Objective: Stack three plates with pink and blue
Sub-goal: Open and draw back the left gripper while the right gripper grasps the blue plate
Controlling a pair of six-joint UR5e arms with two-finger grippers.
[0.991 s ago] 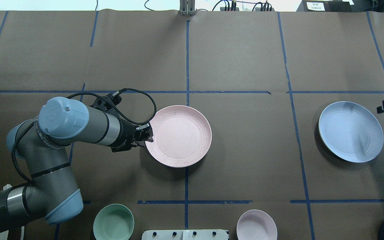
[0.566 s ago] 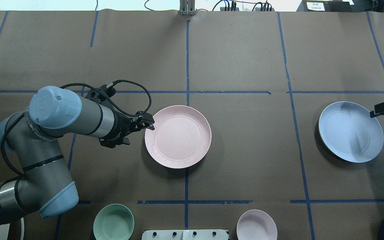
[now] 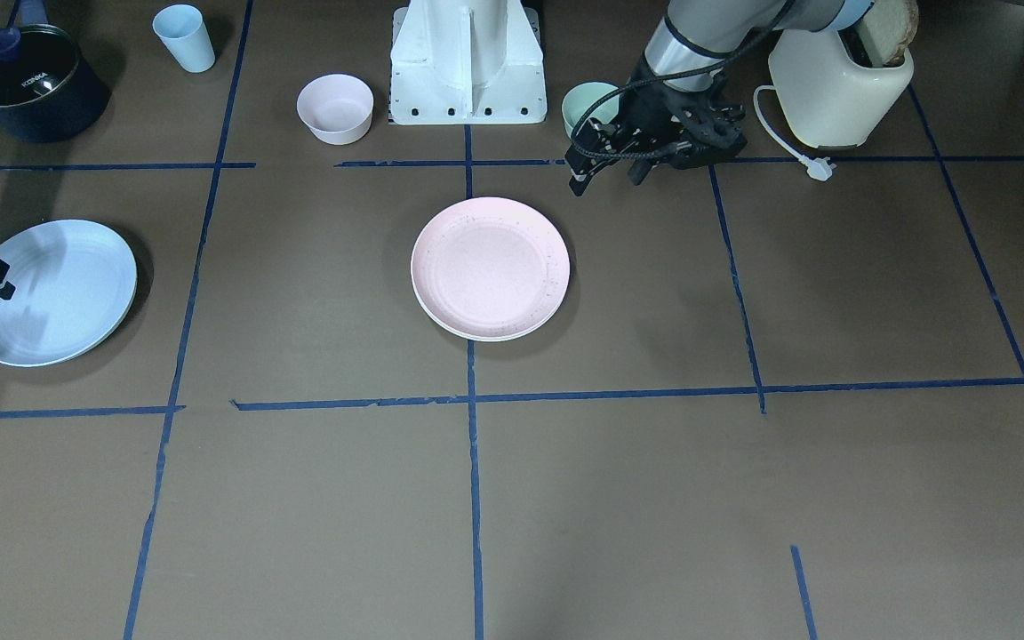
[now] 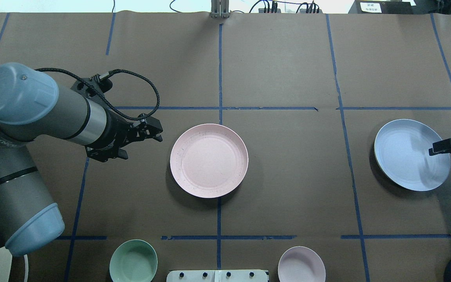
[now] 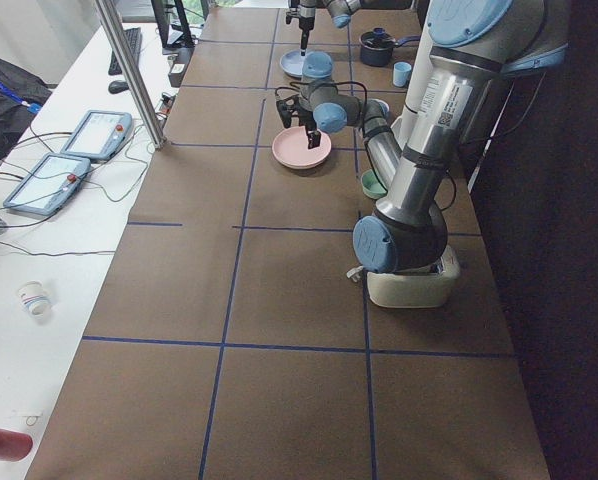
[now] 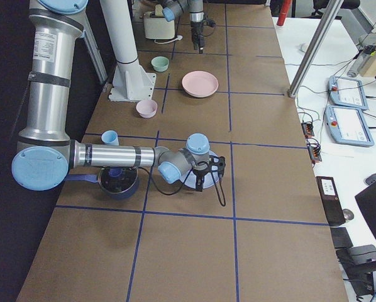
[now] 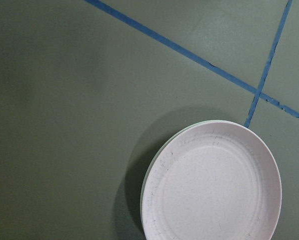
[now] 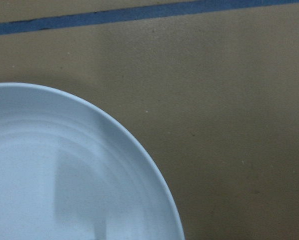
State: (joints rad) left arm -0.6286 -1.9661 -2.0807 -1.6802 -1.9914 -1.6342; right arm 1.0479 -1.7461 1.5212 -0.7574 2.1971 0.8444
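A pink plate [image 4: 209, 160] lies flat at the table's middle, also in the front view [image 3: 490, 268]. In the left wrist view the pink plate [image 7: 214, 185] shows a second pale rim just under its left edge. A blue plate [image 4: 411, 154] lies at the right, at the left in the front view [image 3: 48, 292]. My left gripper [image 4: 159, 134] is open and empty, hanging left of the pink plate and clear of it. My right gripper [image 4: 441, 148] hovers over the blue plate's right rim and looks open. The right wrist view shows only the blue plate's edge [image 8: 64, 170].
A green bowl [image 4: 133, 261] and a pink bowl [image 4: 301, 264] sit near the robot base [image 3: 468, 62]. A toaster [image 3: 841, 76] with its cord stands behind the left arm. A dark pot [image 3: 28, 80] and a blue cup [image 3: 183, 37] stand at the right arm's side.
My left gripper has drawn back left from the pink plate's rim, leaving the plate in place. My right gripper has moved in from the edge over the blue plate's right rim.
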